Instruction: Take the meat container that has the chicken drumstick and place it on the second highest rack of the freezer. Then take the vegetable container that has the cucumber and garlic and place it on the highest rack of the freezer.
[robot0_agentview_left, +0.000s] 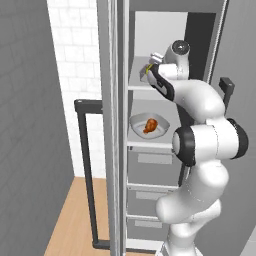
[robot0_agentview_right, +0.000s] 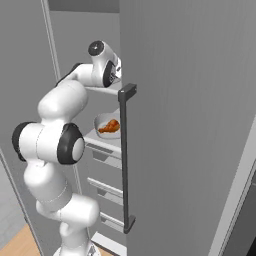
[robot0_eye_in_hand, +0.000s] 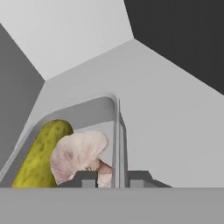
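Note:
The vegetable container (robot0_eye_in_hand: 87, 109), a grey metal tray, rests on the highest rack (robot0_eye_in_hand: 170, 113) of the freezer (robot0_agentview_left: 200, 30). In it lie the yellow-green cucumber (robot0_eye_in_hand: 41, 153) and the whitish-pink garlic (robot0_eye_in_hand: 78, 151). My gripper (robot0_eye_in_hand: 112, 178) straddles the tray's near right wall, its fingertips (robot0_eye_in_hand: 85, 178) a little apart from the thin wall, so it is slightly open. In the left base view the hand (robot0_agentview_left: 152, 70) reaches onto that top shelf (robot0_agentview_left: 142, 88). One shelf lower sits the meat container (robot0_agentview_left: 137, 120) with the chicken drumstick (robot0_agentview_left: 150, 125), also seen from the right as the dish (robot0_agentview_right: 100, 121) and drumstick (robot0_agentview_right: 110, 126).
The freezer door (robot0_agentview_left: 112, 150) stands open edge-on to the left, its dark bar handle (robot0_agentview_left: 85, 170) beyond it. Grey drawers (robot0_agentview_left: 152, 160) fill the cabinet below the shelves. A neighbouring grey cabinet front with a dark handle (robot0_agentview_right: 125, 160) bounds the right side.

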